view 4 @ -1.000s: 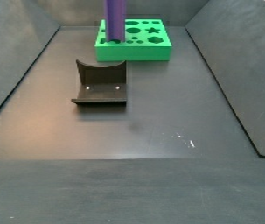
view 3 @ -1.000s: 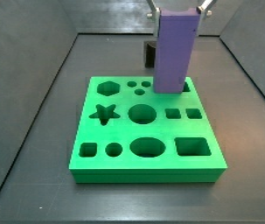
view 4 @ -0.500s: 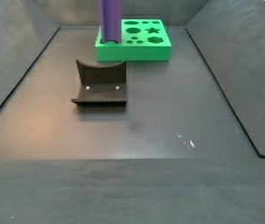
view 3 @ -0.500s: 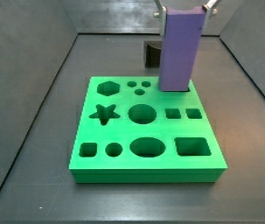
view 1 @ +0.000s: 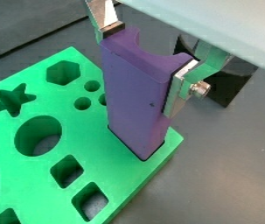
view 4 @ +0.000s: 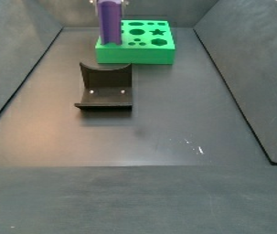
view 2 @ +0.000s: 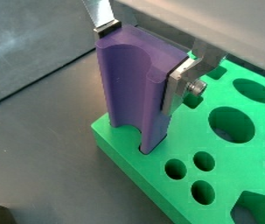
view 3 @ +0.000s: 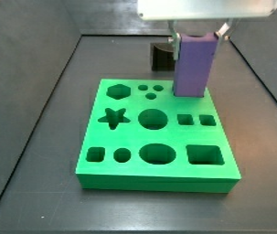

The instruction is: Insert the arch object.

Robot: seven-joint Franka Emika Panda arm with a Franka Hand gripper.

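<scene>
On the dark floor [view 4: 141,174], toward the far end in a side view, a flat green board [view 3: 128,137] cut with shaped holes: hexagon, star, circles, squares. Nearer on the same floor, well apart from the board, the dark fixture [view 4: 104,89]; seen again just behind the board's far edge in a side view [view 3: 163,57]. Standing upright at one corner of the board, the arch object [view 3: 197,64]: a tall purple prism with a rounded channel scooped along one face, plain in both wrist views [view 1: 135,96] [view 2: 132,87]. Lower end meeting the board right at that corner, beside the small round holes, and seemingly sunk a little into an opening there; how deep, cannot tell. Above the board, directly over that corner, the gripper [view 1: 146,57], closed, jaws only as far apart as the prism is thick, and clamped on its upper part. Flat silver fingers [view 1: 184,87] pressed against opposite faces of the purple piece, also seen touching it in a wrist view [view 2: 181,83]. Nothing else between the fingers.
</scene>
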